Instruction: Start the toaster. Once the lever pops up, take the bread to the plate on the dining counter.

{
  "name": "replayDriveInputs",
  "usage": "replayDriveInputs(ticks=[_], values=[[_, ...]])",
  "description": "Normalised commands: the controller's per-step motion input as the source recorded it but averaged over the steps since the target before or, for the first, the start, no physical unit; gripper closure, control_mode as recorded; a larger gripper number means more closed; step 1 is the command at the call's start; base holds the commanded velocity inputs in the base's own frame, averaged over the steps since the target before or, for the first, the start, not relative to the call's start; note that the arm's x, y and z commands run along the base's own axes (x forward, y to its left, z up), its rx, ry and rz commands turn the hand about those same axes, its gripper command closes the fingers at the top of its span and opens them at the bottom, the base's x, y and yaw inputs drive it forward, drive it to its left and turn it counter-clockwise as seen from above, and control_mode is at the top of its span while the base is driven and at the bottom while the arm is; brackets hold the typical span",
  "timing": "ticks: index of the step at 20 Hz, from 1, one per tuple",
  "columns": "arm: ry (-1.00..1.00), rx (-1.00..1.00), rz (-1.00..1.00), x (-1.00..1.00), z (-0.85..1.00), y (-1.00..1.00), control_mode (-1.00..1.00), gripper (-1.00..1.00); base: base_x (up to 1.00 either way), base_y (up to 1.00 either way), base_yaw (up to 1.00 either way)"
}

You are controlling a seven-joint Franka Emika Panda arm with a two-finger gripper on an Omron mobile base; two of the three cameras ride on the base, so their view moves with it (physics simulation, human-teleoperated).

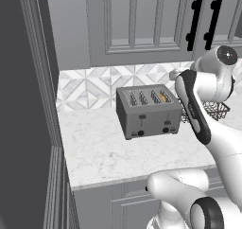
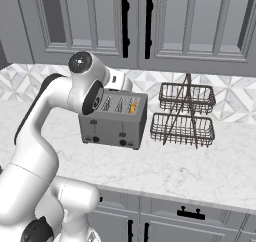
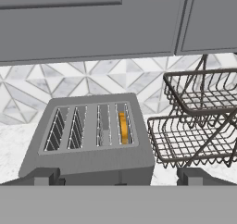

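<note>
The marble tabletop carries the toaster near the tiled back wall, with bare marble from its front to the tabletop's front edge and toward the tall grey panel on its left. Just right of it stands a 2-tier wire basket rack. The bread sits in the rightmost of 4 slots. The fingers hang released, spread wide above the toaster's front. No writing is legible.

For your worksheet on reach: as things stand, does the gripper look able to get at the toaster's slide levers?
Probably yes. The open gripper hangs above the toaster, and the marble worktop before its front levers is bare; the wire basket rack stands apart to one side.
</note>
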Motion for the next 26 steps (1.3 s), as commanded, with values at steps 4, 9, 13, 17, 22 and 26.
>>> replayDriveInputs(ticks=[4, 9, 13, 17, 22, 26], values=[[0.00, 0.00, 0.00, 0.00, 0.00, 0.00, -1.00, -1.00, 0.00, 0.00, 0.00], [0.00, 0.00, 0.00, 0.00, 0.00, 0.00, -1.00, -1.00, 0.00, 0.00, 0.00], [0.00, 0.00, 0.00, 0.00, 0.00, 0.00, -1.00, -1.00, 0.00, 0.00, 0.00], [0.00, 0.00, 0.00, 0.00, 0.00, 0.00, -1.00, -1.00, 0.00, 0.00, 0.00], [0.00, 0.00, 0.00, 0.00, 0.00, 0.00, -1.00, -1.00, 0.00, 0.00, 0.00], [0.00, 0.00, 0.00, 0.00, 0.00, 0.00, -1.00, -1.00, 0.00, 0.00, 0.00]])
